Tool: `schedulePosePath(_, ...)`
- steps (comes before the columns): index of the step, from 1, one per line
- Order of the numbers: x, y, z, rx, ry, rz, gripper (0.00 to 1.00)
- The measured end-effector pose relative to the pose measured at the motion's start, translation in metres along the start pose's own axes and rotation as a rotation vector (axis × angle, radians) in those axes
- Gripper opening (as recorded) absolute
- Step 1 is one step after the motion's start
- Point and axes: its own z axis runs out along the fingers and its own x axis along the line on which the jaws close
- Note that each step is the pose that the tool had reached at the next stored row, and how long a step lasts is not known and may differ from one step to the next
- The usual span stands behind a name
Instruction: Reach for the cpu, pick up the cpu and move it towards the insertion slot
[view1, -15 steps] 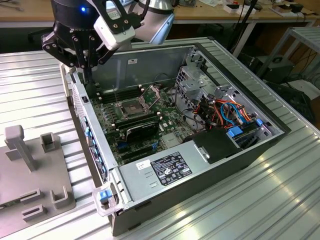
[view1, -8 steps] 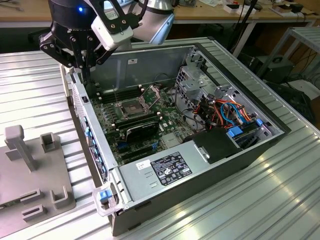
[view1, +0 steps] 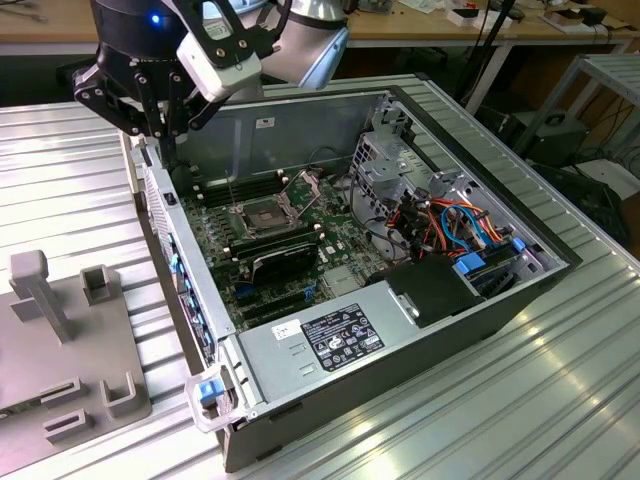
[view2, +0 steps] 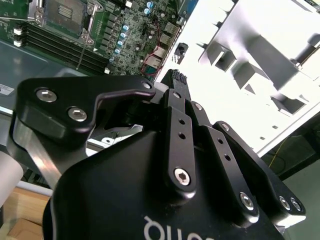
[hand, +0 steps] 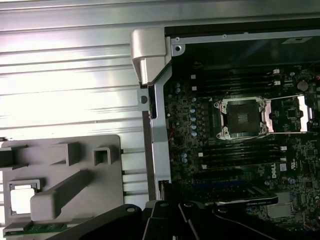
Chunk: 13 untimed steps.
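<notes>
The end effector (view1: 166, 145), pressed together with nothing seen in it, hung over the computer case's (view1: 300, 125) edge. The cpu (hand: 22, 197) lay outside the case on the grey tray (hand: 107, 200), on the far side from the insertion slot (hand: 242, 117).

Exterior view overlooks the computer case (view1: 290, 125); both wrist views share the insertion slot (hand: 242, 118) (view2: 67, 12).

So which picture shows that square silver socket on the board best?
The first wrist view: it looks straight down on the insertion slot, showing its whole metal frame and dark centre. The exterior view shows the slot smaller and slanted; the second wrist view catches part of it.
</notes>
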Motion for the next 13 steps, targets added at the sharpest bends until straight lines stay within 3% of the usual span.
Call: schedulePosePath(13,0.0067,-0.0005,0.0001,-0.0001,0.0,0.0,0.11)
